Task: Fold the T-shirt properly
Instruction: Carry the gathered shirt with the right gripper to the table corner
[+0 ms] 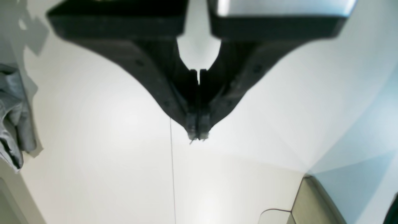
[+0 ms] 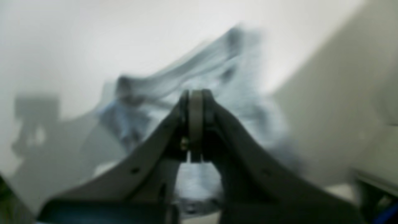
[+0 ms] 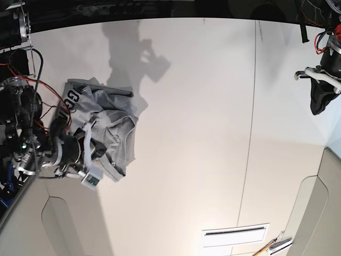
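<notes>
Only the base view shows the whole layout: the crumpled heather-grey cotton T-shirt [image 3: 104,125] lies bunched on the white table [image 3: 202,133] toward that view's left, with a strip of black block lettering showing along its outer edge and its folds piled over one another. In that view the right arm's black gripper [image 3: 88,146] hangs at the near edge of the heap, well above the cloth, amid red and black cables, but whether its jaws are apart cannot be made out from there. The right wrist view settles that: the right gripper [image 2: 195,93] has its two dark fingers pressed flat together, nothing visibly pinched between the tips, and the grey shirt [image 2: 199,81] rises in blurred folds behind and around them; the tips are clear of the fabric. The left wrist view gives what the base view shows only as a small dark shape at its far right edge: the left gripper [image 1: 198,136] is closed, fingertips meeting, empty, hanging over bare white tabletop [image 1: 102,130] with a thin seam line running beside it. The same view catches a slice of the grey shirt [image 1: 12,115] at its left border, well apart from that gripper [image 3: 321,98].
</notes>
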Robot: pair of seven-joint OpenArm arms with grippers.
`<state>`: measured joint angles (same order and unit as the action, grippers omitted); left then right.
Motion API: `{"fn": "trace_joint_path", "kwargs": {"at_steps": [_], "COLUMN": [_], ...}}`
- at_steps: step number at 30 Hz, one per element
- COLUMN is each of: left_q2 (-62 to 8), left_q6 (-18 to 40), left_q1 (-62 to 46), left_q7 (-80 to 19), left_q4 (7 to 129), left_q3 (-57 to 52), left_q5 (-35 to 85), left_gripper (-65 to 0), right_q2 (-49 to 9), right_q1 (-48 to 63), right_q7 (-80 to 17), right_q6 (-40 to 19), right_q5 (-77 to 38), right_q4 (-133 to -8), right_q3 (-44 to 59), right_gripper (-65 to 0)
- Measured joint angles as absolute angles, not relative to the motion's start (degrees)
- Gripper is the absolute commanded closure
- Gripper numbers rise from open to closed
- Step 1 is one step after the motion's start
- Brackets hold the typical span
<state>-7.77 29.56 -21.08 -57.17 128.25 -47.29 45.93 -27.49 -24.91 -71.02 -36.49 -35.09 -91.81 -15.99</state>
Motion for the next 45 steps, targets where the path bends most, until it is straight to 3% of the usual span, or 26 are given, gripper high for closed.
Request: {"fn": "trace_joint_path", "kwargs": {"at_steps": [8, 15, 18, 23, 31, 35, 45], "left_q2": [-7.8, -7.8, -7.8, -7.8, -7.8, -7.8, -10.1], "left_q6": [29.6, 29.6, 29.6, 29.6, 29.6, 29.6, 29.6], "left_q1": [-21.1, -21.1, -21.1, -21.1, -21.1, -21.1, -21.1], "left_q7": [-57.5, -57.6, -57.6, -57.9, -57.9, -57.9, -58.5], "left_q4": [128.2, 128.2, 128.2, 128.2, 128.2, 128.2, 128.2], "left_q3": [-47.3, -47.3, -47.3, -47.3, -47.3, -47.3, -47.3], "left_q5": [46.2, 46.6, 46.6, 46.7, 47.9, 48.0, 48.4], "left_gripper": [0.0, 0.0, 0.0, 0.0, 0.0, 0.0, 0.0], "right_q2": [-27.4, -27.0, -26.4, -20.1, -7.0, -4.5, -5.5], "right_q1": [-24.6, -25.6, -25.5, -23.4, -17.4, -16.3, -15.9], "right_q7": [-60.1, -58.8, -58.3, -56.8, -51.8, -50.0, -53.2], "right_q6": [-36.1, -35.5, -31.2, -15.5, -4.0, -3.1, -1.8], "right_q5": [-19.1, -23.3, -26.2, -14.8, -4.2, -1.8, 0.3], "right_q4": [-77.4, -68.0, -63.4, -60.9, -62.3, -62.4, -64.1], "right_q3": [-26.4, -25.9, -25.5, -18.8, -3.7, 0.7, 8.0], "right_gripper": [0.0, 0.0, 0.0, 0.0, 0.0, 0.0, 0.0]}}
